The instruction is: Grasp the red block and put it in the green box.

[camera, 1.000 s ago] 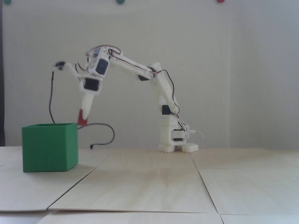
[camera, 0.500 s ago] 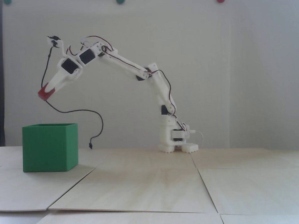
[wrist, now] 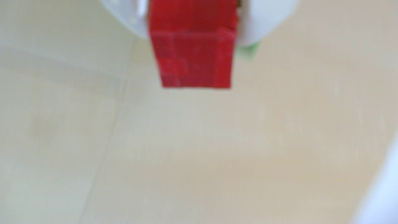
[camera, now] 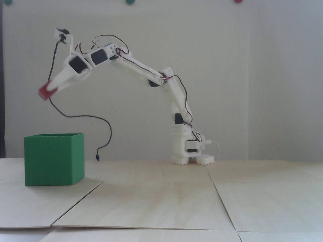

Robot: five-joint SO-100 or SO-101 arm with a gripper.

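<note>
And here's the arm (camera: 148, 75) stretched out to the left in the fixed view, its hand (camera: 47, 91) clamped on the red block (camera: 43, 92), which sits right at the fingertips, up in the air. The block hangs high above the green box (camera: 54, 159), well clear of its open top and roughly over the box's left half as this view shows it, though how far forward or back it sits I can't tell from here. The box stands on the pale wooden desk (camera: 165, 196), off to the left of the arm's base (camera: 191, 154). A thin black cable (camera: 107, 129) loops down from the wrist camera mount and dangles beside the box, its end just above the desk.

Over to the wrist view, and it's blurry, but the red block (wrist: 193, 53) fills the top centre, pinched between the white fingers (wrist: 258, 21) on either side. A sliver of green (wrist: 247, 51) peeks out just right of the block. Below it, only the pale desk (wrist: 193, 161) boards.
</note>
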